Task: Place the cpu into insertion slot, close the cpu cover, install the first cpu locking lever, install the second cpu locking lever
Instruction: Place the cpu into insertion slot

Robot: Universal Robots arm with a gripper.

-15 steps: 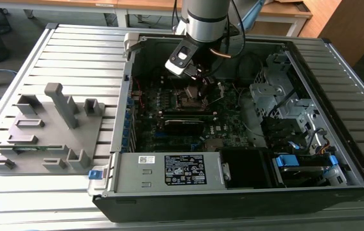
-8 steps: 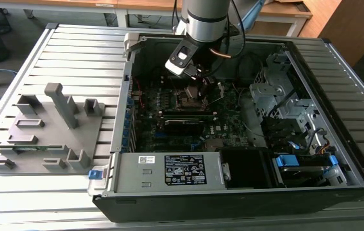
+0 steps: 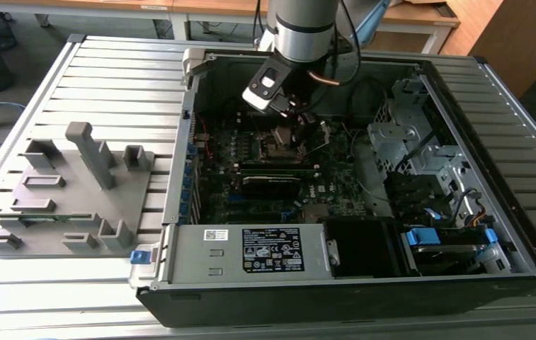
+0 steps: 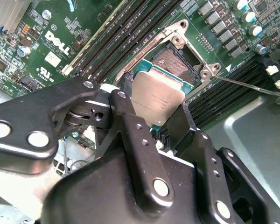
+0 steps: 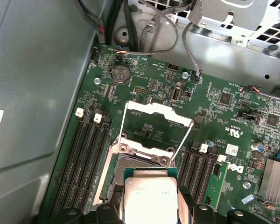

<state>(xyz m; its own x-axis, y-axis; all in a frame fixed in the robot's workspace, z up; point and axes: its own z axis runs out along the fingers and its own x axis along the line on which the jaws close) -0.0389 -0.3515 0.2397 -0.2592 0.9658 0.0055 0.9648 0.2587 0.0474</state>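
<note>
First wrist view: the gripper [image 5: 148, 208] is clenched on the cpu [image 5: 149, 193], gripping it by two opposite edges with the metal top facing the camera. The slot [image 5: 125, 164] lies just beyond the chip's leading edge and below it, so the cpu overlaps only the slot's near part while the far part shows bare. The cover [image 5: 158, 112] is swung open on the slot's far side, clear of the opening. In the second wrist view the fingers [image 4: 130, 126] hold the chip with its edges clearly at an angle to the slot's rim — not seated, I judge, and whether any edge touches the rim cannot be told.
</note>
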